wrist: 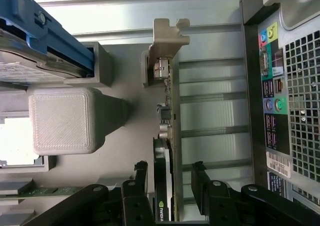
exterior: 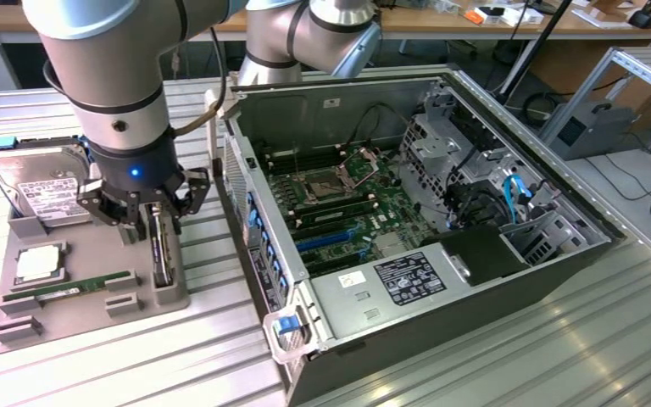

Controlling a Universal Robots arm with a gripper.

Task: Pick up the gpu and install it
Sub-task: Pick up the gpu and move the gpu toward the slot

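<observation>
Ribbed metal counter (exterior: 507,356); wooden desks (exterior: 439,17) behind. Wide-spread tool (exterior: 150,222) straddles the gpu (wrist: 169,101), gaps both sides. The gpu stands on edge in grey holder (exterior: 88,314) toward counter's edge at the exterior view's left, beside computer case (exterior: 461,331).

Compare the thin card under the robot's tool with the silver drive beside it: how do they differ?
The gpu is thin and dark, standing on edge; the hard drive is thicker, silver, white-labelled, leaning back. The open tool straddles the gpu; the hard drive stands apart from it. Both sit in the grey holder.
</observation>
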